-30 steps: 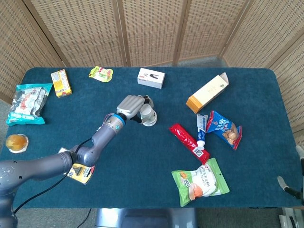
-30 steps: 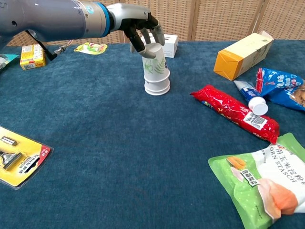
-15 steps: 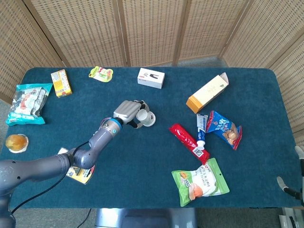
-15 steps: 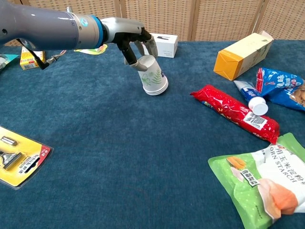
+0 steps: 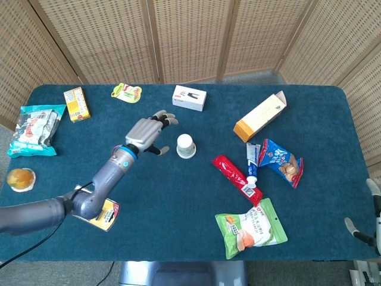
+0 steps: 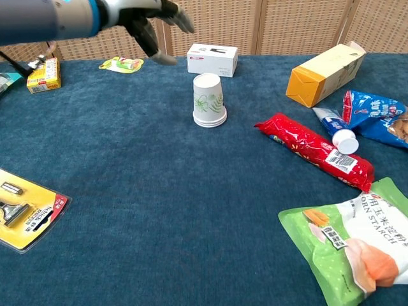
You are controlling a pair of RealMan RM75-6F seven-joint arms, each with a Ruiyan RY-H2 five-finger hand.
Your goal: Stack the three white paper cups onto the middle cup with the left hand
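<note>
The white paper cups (image 5: 186, 145) (image 6: 209, 101) stand as one upside-down stack near the middle of the blue table, with a green leaf print on the outer cup. My left hand (image 5: 147, 132) (image 6: 148, 21) hovers to the left of the stack and above it, fingers spread, holding nothing and clear of the cups. At the lower right edge of the head view a small part of my right hand (image 5: 374, 208) shows; its grey-tipped fingers can be made out.
A white box (image 5: 189, 98) lies behind the stack. A red packet (image 5: 237, 177), toothpaste tube (image 5: 252, 165), orange carton (image 5: 260, 116), blue snack bag (image 5: 281, 161) and green starch bag (image 5: 250, 227) lie to the right. A razor pack (image 6: 27, 210) lies front left.
My left hand let go of the cup stack and drew back to the left and upward. The stack, tilted half a second ago, now stands straight.
</note>
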